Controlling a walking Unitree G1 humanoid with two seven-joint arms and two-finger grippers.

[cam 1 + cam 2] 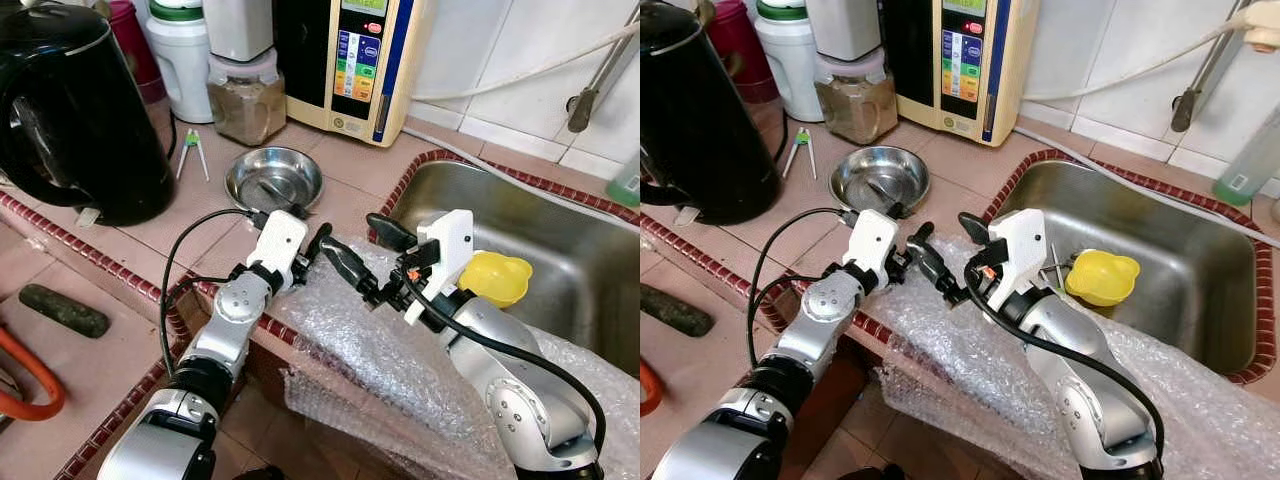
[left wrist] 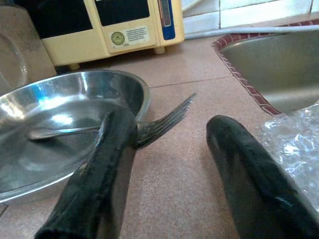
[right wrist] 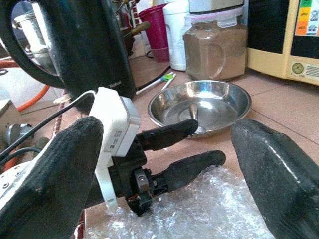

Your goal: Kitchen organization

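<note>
Left arm: reaches forward from the counter edge over the tiled counter (image 1: 350,195), wrist level, its left gripper (image 1: 322,252) just short of the steel bowl (image 1: 274,178); fingers parted with a clear gap and nothing between them. In the left wrist view one finger (image 2: 102,174) lies across the handle of a fork (image 2: 167,119), whose tines stick out past the bowl's rim over the counter; whether the finger touches the fork cannot be told. The fork's handle (image 2: 60,132) lies inside the bowl. Right arm: bent up from below over a sheet of bubble wrap (image 1: 390,370) that drapes over the counter edge and the near rim of the sink (image 1: 560,250); its right gripper (image 1: 378,262) points toward the left gripper, fingers spread wide, holding nothing. In the right wrist view the left gripper sits between the right one's fingers, with the bowl behind it. Yellow cup (image 1: 495,278): in the sink, just beside the right wrist. Black kettle (image 1: 70,110): on the counter at the robot's left. Tongs (image 1: 192,152): between kettle and bowl. Brown-filled jar (image 1: 246,100) and cream appliance (image 1: 345,60): along the back, behind the bowl.
</note>
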